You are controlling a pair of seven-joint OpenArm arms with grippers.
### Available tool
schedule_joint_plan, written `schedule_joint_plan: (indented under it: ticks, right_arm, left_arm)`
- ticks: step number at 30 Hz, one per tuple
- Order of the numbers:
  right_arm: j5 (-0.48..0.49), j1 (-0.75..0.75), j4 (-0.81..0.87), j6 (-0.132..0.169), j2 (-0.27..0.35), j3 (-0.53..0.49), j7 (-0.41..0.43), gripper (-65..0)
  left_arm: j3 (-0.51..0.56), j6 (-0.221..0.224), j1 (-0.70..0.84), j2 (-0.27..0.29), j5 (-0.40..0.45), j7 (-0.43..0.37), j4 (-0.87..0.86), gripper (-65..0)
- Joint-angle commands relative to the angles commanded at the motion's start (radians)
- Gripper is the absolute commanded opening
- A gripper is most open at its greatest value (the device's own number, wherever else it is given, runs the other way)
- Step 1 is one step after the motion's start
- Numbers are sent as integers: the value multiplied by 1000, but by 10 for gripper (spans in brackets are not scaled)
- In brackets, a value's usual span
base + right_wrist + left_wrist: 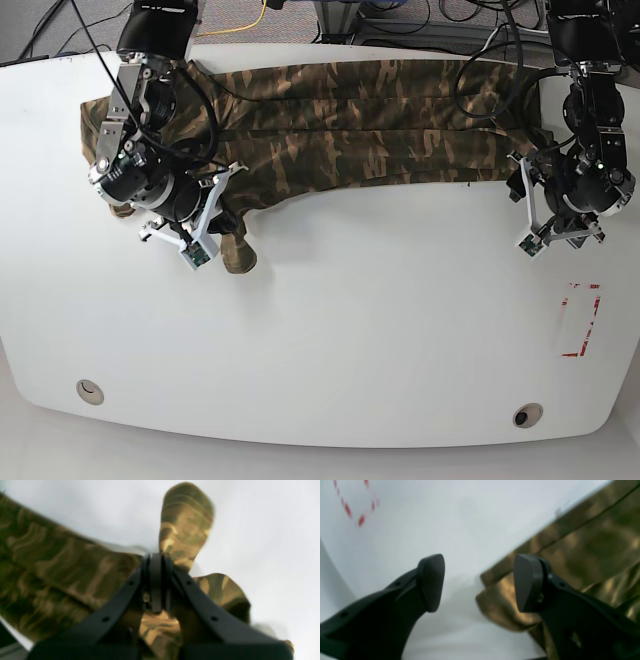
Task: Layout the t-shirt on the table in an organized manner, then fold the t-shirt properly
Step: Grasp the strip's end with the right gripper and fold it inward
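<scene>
Left gripper: fingers standing wide apart, empty between, its arm reaching in. Right gripper: fingers closing together, nearly touching or touching, its arm angling downward.

The left wrist view is blurred, and its right edge cuts off the t-shirt. In the base view, the right arm hides part of the cloth, and the top edge cuts off this arm.

Your two arms were black with silvery metal parts, dark cables, and black, round-tipped fingers.
</scene>
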Motion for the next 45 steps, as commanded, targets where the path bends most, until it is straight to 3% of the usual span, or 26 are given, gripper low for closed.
schedule_joint_plan:
  ticks: [7, 11, 16, 19, 21, 28, 31, 39, 45]
  right_arm:
    - [207, -141, 3, 0, 25, 61, -8, -650]
    - [330, -215, 2, 0, 69, 68, -6, -650]
    - [431, -288, 2, 0, 123, 68, -6, -650]
    - [437, -316, 2, 0, 138, 68, -5, -636]
    - [437, -328, 2, 0, 146, 68, -5, -583]
    - [445, -374, 2, 0, 178, 69, -5, -147]
    - [446, -387, 2, 0, 189, 69, -3, -44]
    - [502, -374, 2, 0, 184, 157, -2, -59]
    - [516, -319, 0, 0, 183, 161, -6, -57]
  left_arm:
    - [0, 0, -3, 29, 5, 0, 0, -247]
    - [0, 0, -3, 32, 5, 0, 0, -247]
    - [8, 0, -3, 32, 5, 0, -2, -247]
    - [31, 0, -3, 32, 5, 0, -2, -247]
    - [46, 0, -2, 31, 5, 0, -2, -247]
    - [66, 0, -2, 28, 5, 0, -2, -247]
    - [68, 0, -2, 28, 5, 0, -2, -247]
    - [68, 0, 3, 31, 0, 0, 0, -247]
    - [68, 0, 5, 31, 0, 0, 0, -247]
